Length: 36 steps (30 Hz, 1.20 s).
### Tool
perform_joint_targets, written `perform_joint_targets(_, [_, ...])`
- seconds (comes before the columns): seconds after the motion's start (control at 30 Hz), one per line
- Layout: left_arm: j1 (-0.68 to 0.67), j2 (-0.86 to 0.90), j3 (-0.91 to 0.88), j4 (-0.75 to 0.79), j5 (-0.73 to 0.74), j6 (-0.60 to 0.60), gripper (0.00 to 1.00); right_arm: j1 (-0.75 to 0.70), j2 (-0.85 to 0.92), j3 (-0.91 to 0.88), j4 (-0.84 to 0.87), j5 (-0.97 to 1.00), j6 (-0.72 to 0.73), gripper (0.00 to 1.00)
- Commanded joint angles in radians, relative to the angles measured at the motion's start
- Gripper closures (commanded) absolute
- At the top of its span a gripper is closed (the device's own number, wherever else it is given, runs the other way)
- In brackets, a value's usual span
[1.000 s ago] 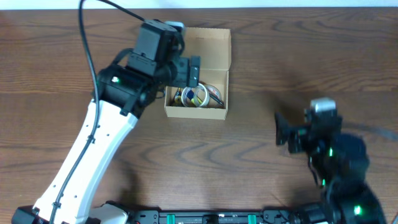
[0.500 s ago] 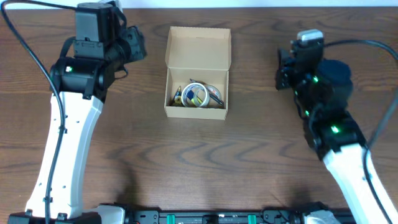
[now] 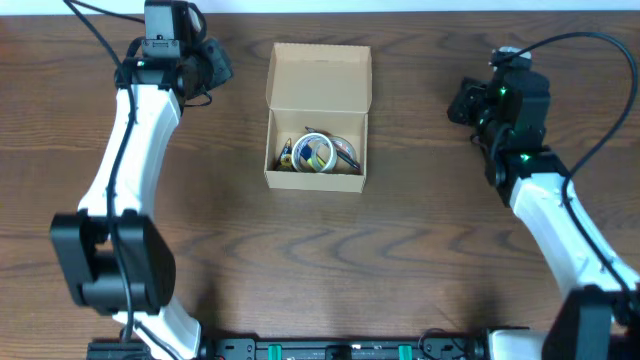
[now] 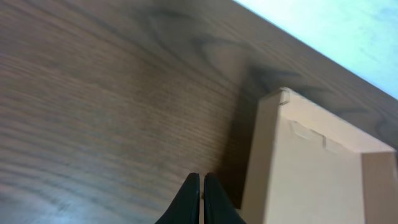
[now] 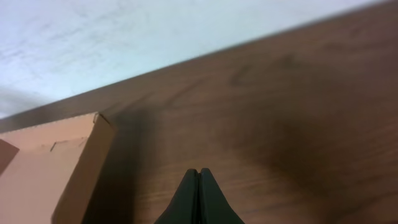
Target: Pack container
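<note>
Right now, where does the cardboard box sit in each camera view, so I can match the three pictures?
Overhead: the cardboard box is at top centre, with its lid flap open.
Left wrist: the cardboard box is at lower right, one top corner showing.
Right wrist: the cardboard box is at lower left, one top corner showing.
Shared landmark: the table's far edge, where dark wood meets a pale surface.
</note>
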Motion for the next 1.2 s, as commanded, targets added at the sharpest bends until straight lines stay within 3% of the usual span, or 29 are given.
perform_joint_targets(0.0, [0.021, 0.066, 0.019, 0.021, 0.089, -0.039, 0.94, -0.031, 0.085, 0.013, 0.037, -0.124, 0.14, 0.99])
perform_joint_targets(0.3, [0.045, 0.246, 0.019, 0.106, 0.282, -0.132, 0.95, -0.039, 0.403, 0.045, 0.243, -0.335, 0.404, 0.99])
perform_joint_targets(0.77, [0.031, 0.362, 0.019, 0.238, 0.447, -0.193, 0.95, 0.077, 0.657, 0.307, 0.246, -0.426, 0.46, 0.99])
perform_joint_targets(1.17, [-0.046, 0.366, 0.019, 0.29, 0.485, -0.194, 0.94, 0.144, 0.683, 0.327, 0.291, -0.429, 0.468, 0.99])
